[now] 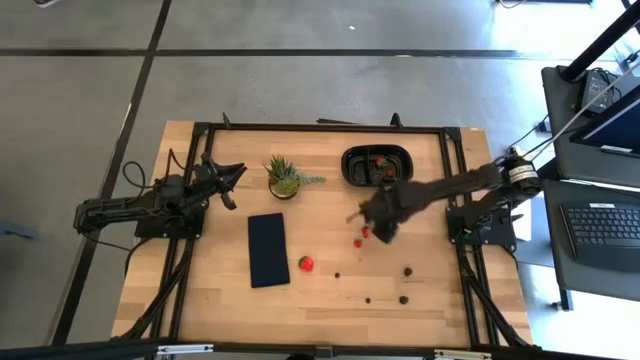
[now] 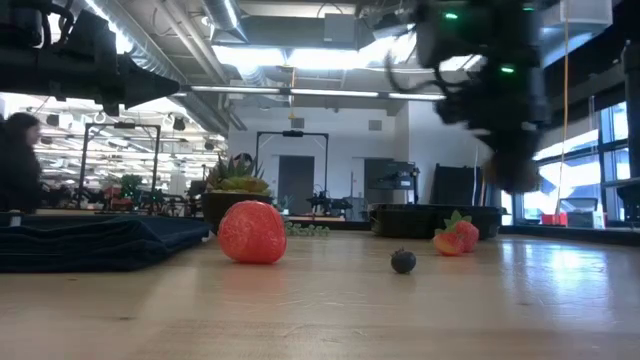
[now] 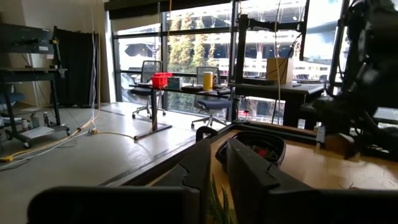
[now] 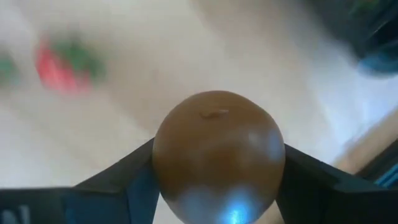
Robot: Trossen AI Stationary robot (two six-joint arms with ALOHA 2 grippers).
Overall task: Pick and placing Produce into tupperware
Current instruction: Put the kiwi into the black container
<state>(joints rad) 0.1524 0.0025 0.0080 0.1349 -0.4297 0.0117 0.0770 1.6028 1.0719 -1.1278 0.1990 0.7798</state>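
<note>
The left pincer (image 1: 237, 172) is waiting nearly clenched at the worktop's left edge, one strawberry (image 1: 306, 263) and several dark berries (image 1: 404, 298) are lying near the front edge, and the right pincer (image 1: 372, 222) is gripping the brown kiwi (image 4: 217, 155) near the tupperware (image 1: 378, 165), which is holding red pieces at the back edge.

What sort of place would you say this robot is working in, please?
Probably an open-plan robotics lab or office: swivel office chairs at desks beside tall windows, exposed ceiling ducts, and an open laptop beside the wooden table.
</note>
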